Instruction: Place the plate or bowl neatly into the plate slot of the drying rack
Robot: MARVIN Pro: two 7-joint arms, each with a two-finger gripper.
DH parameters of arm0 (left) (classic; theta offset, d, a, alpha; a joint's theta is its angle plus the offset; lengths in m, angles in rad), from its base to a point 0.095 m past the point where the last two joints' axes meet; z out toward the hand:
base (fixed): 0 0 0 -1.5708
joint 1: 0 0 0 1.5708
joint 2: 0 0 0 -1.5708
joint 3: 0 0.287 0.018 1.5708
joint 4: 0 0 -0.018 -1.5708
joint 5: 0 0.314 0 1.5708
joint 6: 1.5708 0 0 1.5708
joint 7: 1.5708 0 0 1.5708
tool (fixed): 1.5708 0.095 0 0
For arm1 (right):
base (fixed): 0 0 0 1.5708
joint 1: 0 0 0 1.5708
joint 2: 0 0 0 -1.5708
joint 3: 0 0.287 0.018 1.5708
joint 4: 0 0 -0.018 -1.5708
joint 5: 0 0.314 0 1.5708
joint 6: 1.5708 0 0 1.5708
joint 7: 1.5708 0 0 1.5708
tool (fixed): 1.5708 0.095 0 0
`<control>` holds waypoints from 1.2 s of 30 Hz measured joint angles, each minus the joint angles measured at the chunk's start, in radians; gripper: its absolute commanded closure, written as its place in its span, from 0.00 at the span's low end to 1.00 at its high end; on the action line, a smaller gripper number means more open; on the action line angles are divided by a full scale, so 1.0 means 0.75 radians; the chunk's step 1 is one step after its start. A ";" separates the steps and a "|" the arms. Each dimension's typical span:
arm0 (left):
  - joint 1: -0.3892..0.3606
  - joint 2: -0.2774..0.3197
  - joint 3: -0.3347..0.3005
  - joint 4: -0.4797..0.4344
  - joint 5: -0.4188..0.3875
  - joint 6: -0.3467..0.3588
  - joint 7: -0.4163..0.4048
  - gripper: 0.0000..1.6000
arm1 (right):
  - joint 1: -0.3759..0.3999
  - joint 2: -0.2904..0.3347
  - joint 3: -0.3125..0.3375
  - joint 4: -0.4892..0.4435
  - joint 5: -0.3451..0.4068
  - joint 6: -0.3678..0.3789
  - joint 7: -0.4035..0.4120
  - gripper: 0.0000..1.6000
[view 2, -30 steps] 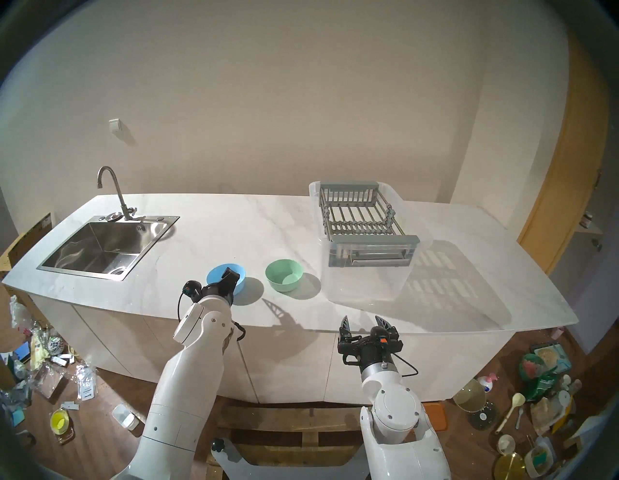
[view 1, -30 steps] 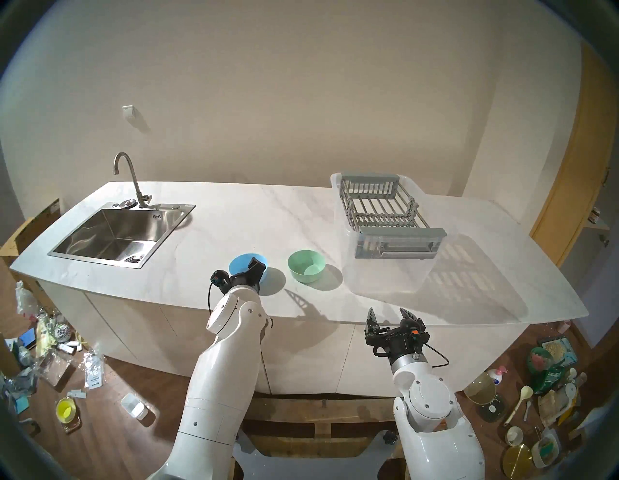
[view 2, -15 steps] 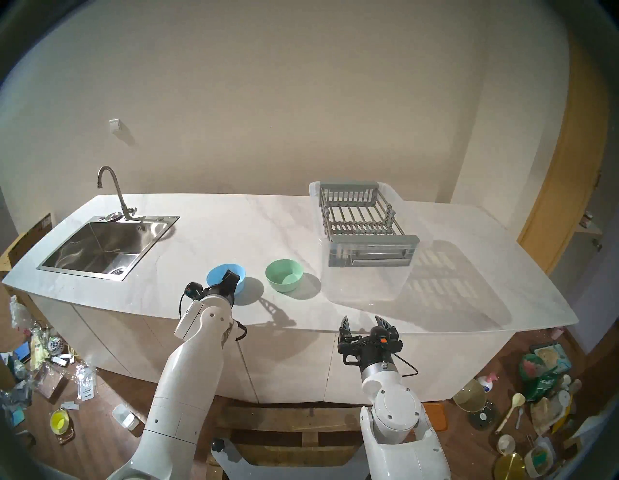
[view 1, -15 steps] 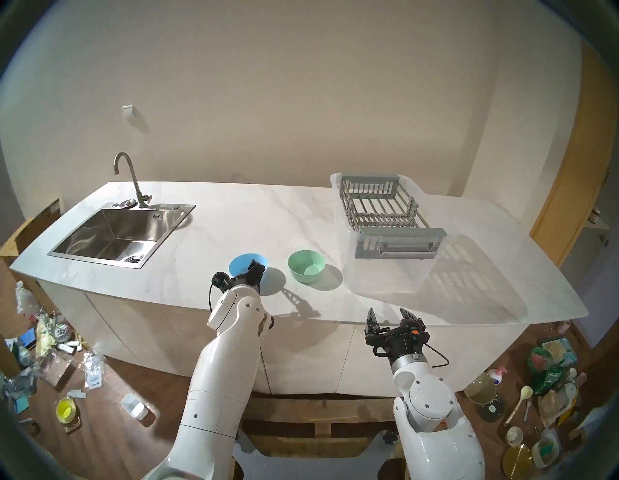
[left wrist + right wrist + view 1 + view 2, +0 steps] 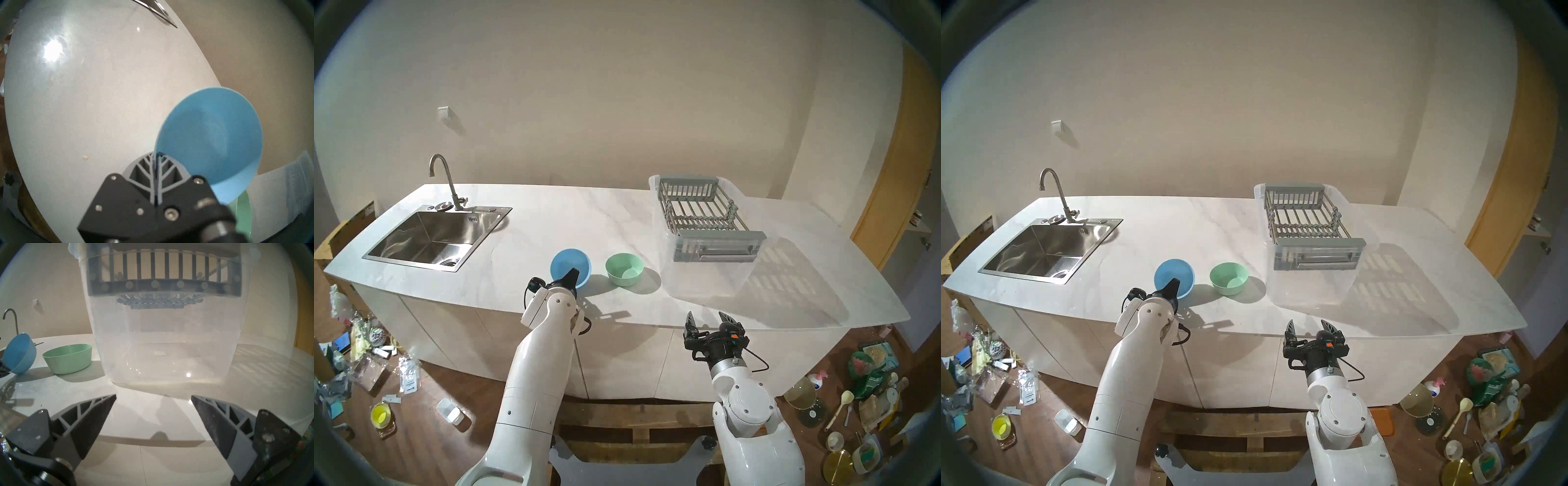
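Plain beige wall (image 5: 619, 101) behind, with small white wall switch (image 5: 443, 113) upper left. Long white marble-patterned surface (image 5: 551, 220) on white cabinet fronts (image 5: 619, 356). Recessed stainless-steel sink (image 5: 432, 237) at left end, curved chrome tap (image 5: 444, 180) behind. Dark wooden plank floor (image 5: 426, 424) below, littered with packets and kitchenware on both sides. Light wooden door frame (image 5: 890, 176) at right. Bright glare spot on the surface (image 5: 52, 50) in left wrist view; slatted shadow (image 5: 789, 271) at right.
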 measured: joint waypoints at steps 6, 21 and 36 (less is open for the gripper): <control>-0.019 0.033 0.038 -0.057 0.011 0.070 0.056 1.00 | 0.000 0.000 0.000 0.001 0.000 0.000 0.000 0.00; -0.293 0.067 0.010 -0.435 -0.280 0.602 0.300 1.00 | 0.001 0.000 0.000 0.002 0.000 0.000 0.000 0.00; -0.659 -0.012 0.140 -0.133 -0.479 0.830 0.442 1.00 | 0.002 0.000 0.000 0.003 0.000 0.000 0.000 0.00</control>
